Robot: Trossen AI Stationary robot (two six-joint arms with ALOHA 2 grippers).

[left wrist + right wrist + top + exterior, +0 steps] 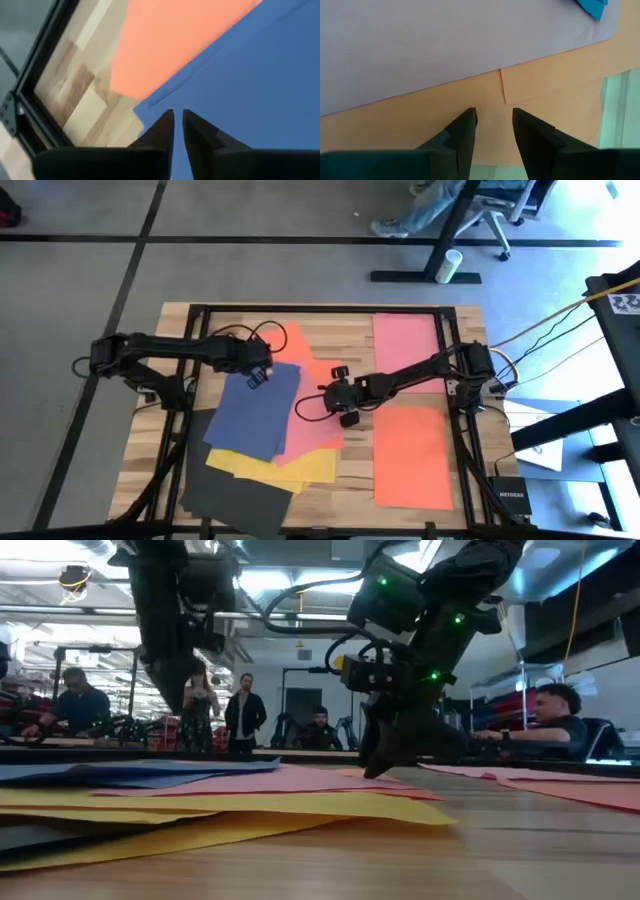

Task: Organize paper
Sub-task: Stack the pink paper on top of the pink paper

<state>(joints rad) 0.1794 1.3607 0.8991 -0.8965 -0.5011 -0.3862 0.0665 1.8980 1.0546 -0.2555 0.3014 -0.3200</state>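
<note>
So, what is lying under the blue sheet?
Under the blue sheet a pink sheet shows at its right, yellow paper below, a dark sheet lowest. An orange sheet sticks out above. How far each reaches underneath is covered.

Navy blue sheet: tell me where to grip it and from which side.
Grip the navy blue sheet at its far corner, where the left gripper sits. It lies flat atop the pile, so that corner, overhanging the orange sheet, probably gives fingers an edge to pinch from the table's far side.
</note>
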